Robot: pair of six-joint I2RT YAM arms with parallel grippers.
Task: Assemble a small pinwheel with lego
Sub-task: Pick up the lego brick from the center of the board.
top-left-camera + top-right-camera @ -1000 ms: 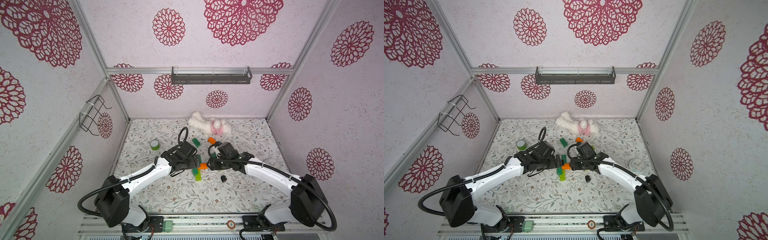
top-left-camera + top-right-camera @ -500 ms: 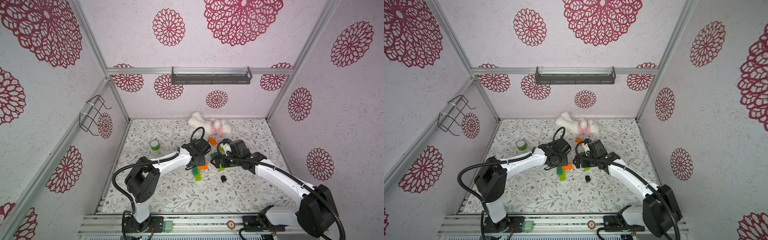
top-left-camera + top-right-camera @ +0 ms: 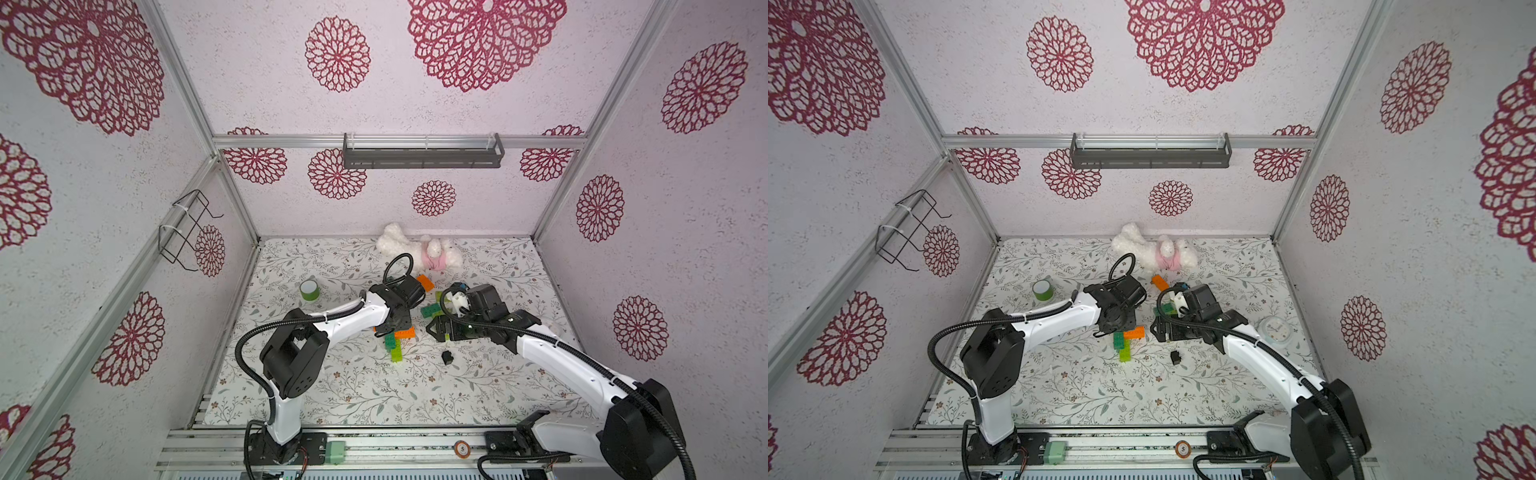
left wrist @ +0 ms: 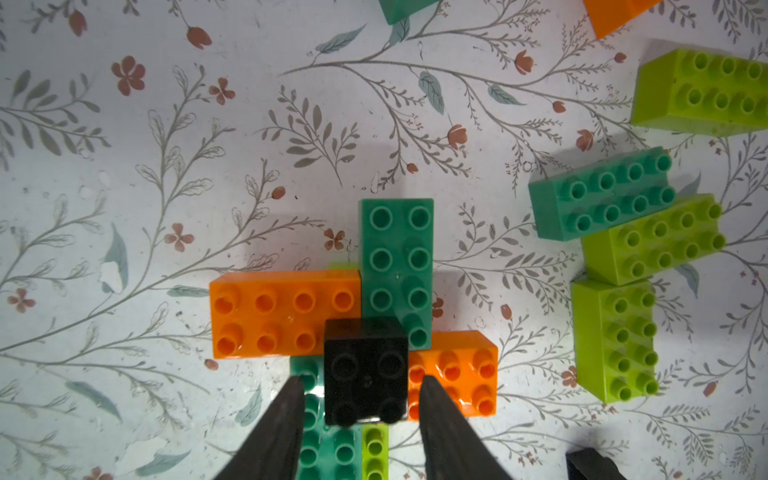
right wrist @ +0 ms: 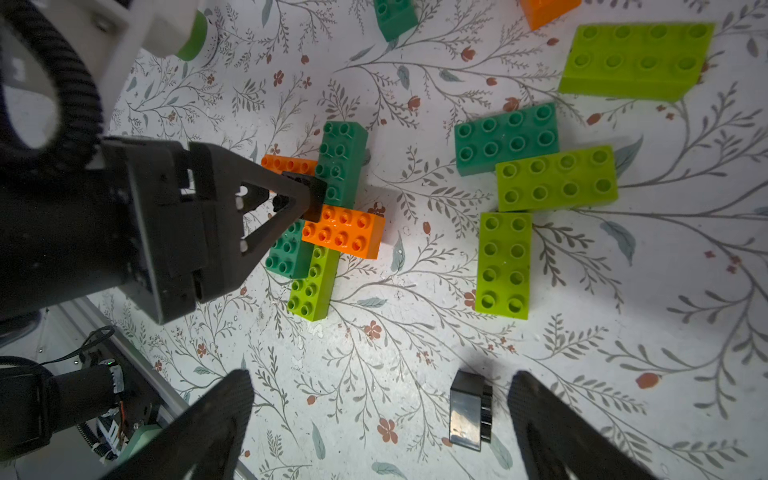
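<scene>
We see the left tool (image 4: 360,380) down over the pinwheel (image 3: 404,333) near the middle of the floral worktop (image 3: 332,395). Its two fingers flank the black square brick (image 4: 365,370) on the hub. There an orange brick (image 4: 282,313), a dark green brick (image 4: 397,257), a second orange brick (image 4: 457,374) and a lower dark green brick (image 4: 316,436) meet, and a lime brick (image 4: 374,449) pokes out beneath.

A thin sliver shows on each side of the black square brick, so the fingers do not press it.

The right tool (image 5: 380,378) stands wide open and holds nothing. In its wrist view a second black brick (image 5: 469,411) lies on its side between the fingers, touching neither. Near the pinwheel lie a loose dark green brick (image 4: 602,195) and loose lime bricks (image 4: 652,241).
</scene>
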